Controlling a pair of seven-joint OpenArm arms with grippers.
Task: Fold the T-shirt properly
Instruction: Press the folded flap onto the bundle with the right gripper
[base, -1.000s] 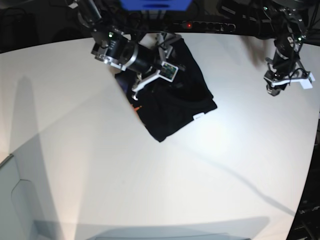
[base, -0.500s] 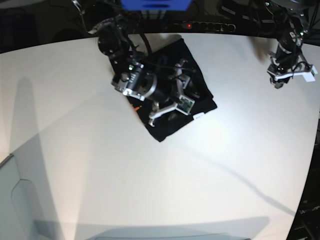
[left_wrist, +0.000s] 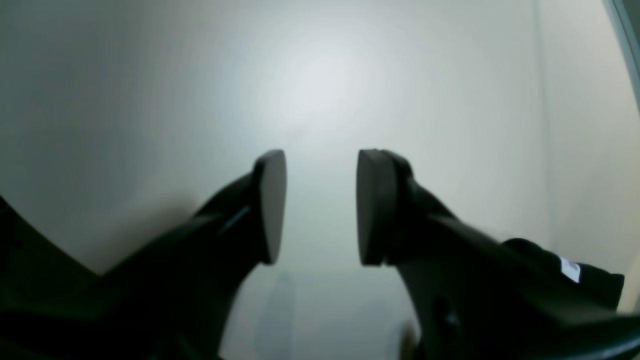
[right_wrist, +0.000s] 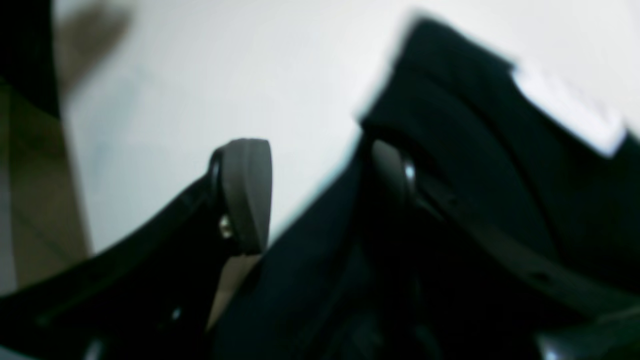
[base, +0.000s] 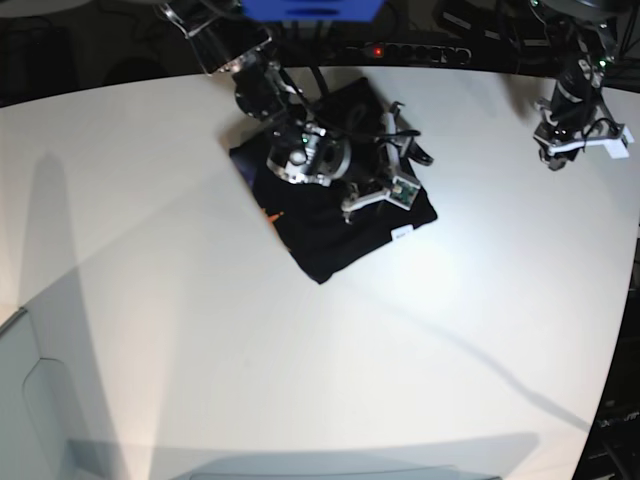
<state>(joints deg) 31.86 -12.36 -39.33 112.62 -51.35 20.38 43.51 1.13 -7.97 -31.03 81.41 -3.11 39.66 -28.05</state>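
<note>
**A:** T-shirt first: how do your grippers stand to it?

**B:** My right gripper (right_wrist: 320, 195) is spread wide and grasps nothing. One fingertip (right_wrist: 246, 192) shows against bare table, the other is lost against black cloth, right over the shirt's edge. I cannot tell whether either pad touches the fabric; that view is blurred. My left gripper (left_wrist: 317, 205) is parted about halfway with nothing between the pads, only the white table (left_wrist: 320, 75) beneath, well apart from the work, off at the table's far edge.

**A:** And the T-shirt itself?

**B:** The T-shirt (base: 330, 235) lies near the back of the table as a compact black block, roughly square and turned cornerwise. Its white tag (base: 401, 234) sits at the edge nearest my right gripper, and a bit of orange label (base: 271, 215) peeks out on the opposite side.

**A:** How far along, would you say?

**B:** Far along, I judge. No sleeves stick out and the outline is tidy, so the main folds look done. What may be left is one closing fold or a smoothing of that tagged edge, then drawing my right arm clear.
</note>
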